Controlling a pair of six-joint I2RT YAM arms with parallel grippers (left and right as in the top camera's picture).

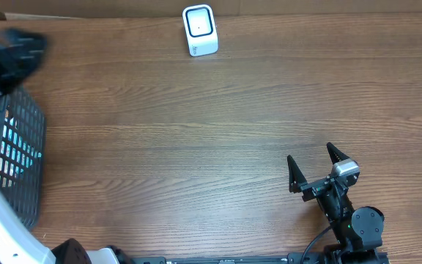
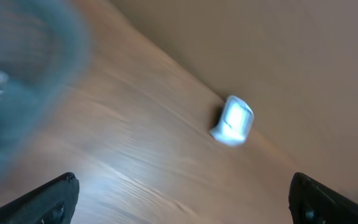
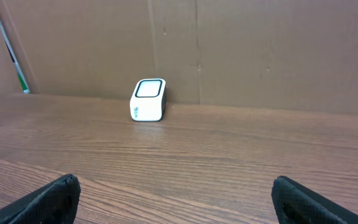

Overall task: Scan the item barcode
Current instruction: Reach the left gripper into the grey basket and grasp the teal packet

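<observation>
Wooden desk (image 1: 196,147) carries the barcode scanner (image 1: 200,30) at its far edge; left fingers (image 2: 55,199) and right fingers (image 3: 51,199) stand open, so the left should descend slowly into the basket (image 1: 20,147).

The wooden surface (image 1: 211,132) before me carries a white scanner (image 1: 200,30) at its far edge and a black mesh basket (image 1: 17,158) at its left edge.

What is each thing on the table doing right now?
Scanner: upright, nothing in front of it.
Basket: standing at the left edge, something inside, too blurred to name.
Left gripper: open, empty, near the basket.
Right gripper: open, empty.
</observation>
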